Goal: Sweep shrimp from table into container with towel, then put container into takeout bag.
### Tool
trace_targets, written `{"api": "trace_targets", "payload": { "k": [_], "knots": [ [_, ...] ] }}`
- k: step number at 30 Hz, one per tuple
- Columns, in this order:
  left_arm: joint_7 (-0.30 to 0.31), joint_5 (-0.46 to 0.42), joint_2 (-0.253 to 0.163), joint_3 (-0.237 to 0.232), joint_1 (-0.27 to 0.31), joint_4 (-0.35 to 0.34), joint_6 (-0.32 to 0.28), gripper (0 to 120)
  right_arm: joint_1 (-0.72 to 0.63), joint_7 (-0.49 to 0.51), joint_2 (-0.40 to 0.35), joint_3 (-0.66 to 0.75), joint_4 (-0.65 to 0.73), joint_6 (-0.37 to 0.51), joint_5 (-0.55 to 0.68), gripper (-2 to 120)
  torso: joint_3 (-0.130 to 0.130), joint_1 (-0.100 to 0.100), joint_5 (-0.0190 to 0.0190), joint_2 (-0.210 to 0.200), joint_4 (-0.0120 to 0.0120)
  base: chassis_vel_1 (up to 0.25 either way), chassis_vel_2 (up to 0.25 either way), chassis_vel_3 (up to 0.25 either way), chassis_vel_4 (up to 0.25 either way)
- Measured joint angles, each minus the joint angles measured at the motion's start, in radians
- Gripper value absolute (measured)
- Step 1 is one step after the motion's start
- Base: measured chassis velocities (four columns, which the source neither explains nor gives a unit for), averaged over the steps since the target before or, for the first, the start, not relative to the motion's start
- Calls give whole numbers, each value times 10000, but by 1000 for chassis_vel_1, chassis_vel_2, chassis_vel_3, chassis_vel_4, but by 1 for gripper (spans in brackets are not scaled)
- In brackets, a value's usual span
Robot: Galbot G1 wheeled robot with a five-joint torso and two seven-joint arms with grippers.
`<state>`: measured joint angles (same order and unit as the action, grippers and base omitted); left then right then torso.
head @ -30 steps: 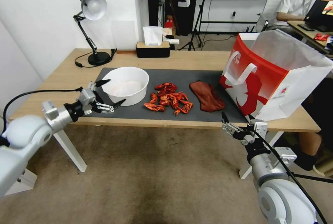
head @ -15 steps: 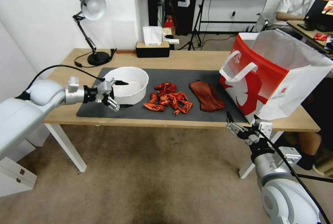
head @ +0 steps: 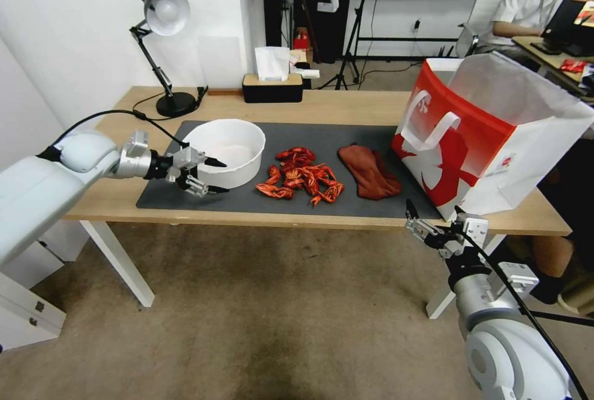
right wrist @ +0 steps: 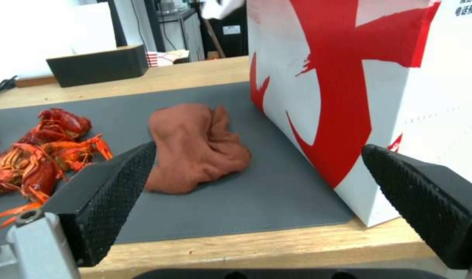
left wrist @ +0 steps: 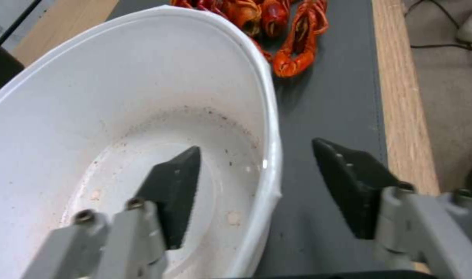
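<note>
The white container (head: 226,152) stands at the left end of the dark mat (head: 328,134) on the table (head: 346,100). My left gripper (head: 219,176) is open and straddles the container's near wall (left wrist: 269,155), one finger (left wrist: 173,193) inside and the other finger (left wrist: 350,186) outside over the mat. A pile of red-orange shrimp (head: 303,182) lies just right of the container. Further right, the rust-red towel (head: 369,171) lies crumpled beside the red and white takeout bag (head: 489,134). My right gripper (head: 433,226) hangs open in front of the table's front edge, facing the towel (right wrist: 194,147) and bag (right wrist: 375,77).
A black desk lamp (head: 162,47) and a black tissue box (head: 273,84) stand along the table's far edge. A white table leg (head: 120,257) stands under the left front corner. Bare carpet lies in front of the table.
My left arm swung down from the table's front left edge to the container, and its fingers now straddle the wall with a narrower gap. The right gripper drifted slightly right.
</note>
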<state>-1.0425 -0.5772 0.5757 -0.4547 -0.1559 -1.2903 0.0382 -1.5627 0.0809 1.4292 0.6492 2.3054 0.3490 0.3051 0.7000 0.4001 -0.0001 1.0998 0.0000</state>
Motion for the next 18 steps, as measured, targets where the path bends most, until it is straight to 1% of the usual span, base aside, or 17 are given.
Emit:
{"api": "trace_targets", "payload": {
  "k": [1,2,5,6,8,9,11,12,14,16,17,18],
  "knots": [
    [-26,13,18,-73,94,82,-4,49,2,0,11,-3,-9,-3,-1,100,0,0,0,0,0,0,0,0,0],
    [-26,13,18,-73,94,82,-4,49,2,0,11,-3,-9,-3,-1,100,0,0,0,0,0,0,0,0,0],
    [-84,43,27,-320,431,204,-107,34,-10,6,18,-1,-50,-29,-6,100,-1,-1,1,1,-1,0,0,0,0],
    [-84,43,27,-320,431,204,-107,34,-10,6,18,-1,-50,-29,-6,100,-1,-1,1,1,-1,0,0,0,0],
    [-169,95,28,-446,539,228,-144,24,-18,9,15,-1,-49,-34,-7,100,0,-2,1,2,0,0,0,0,0],
    [-169,95,28,-446,539,228,-144,24,-18,9,15,-1,-49,-34,-7,100,0,-2,1,2,0,0,0,0,0],
    [-258,173,32,-493,614,232,-171,11,-20,17,-14,20,-34,-36,-7,100,-1,-1,0,3,0,0,0,0,0],
    [-258,173,32,-493,614,232,-171,11,-20,17,-14,20,-34,-36,-7,100,-1,-1,0,3,0,0,0,0,0],
    [-327,226,23,-510,618,227,-172,1,-26,21,-15,22,-31,-39,-6,100,-1,-1,0,3,0,0,0,0,0],
    [-384,272,16,-502,615,161,-167,0,-14,23,-14,22,-31,-40,-4,100,0,-1,1,3,0,0,0,0,0],
    [-488,298,-28,-378,586,-58,-162,0,13,25,-15,22,-34,-41,-3,100,0,-1,0,3,-2,0,0,0,0],
    [-488,298,-28,-378,586,-58,-162,0,13,25,-15,22,-34,-41,-3,100,0,-1,0,3,-2,0,0,0,0]
  ]
}}
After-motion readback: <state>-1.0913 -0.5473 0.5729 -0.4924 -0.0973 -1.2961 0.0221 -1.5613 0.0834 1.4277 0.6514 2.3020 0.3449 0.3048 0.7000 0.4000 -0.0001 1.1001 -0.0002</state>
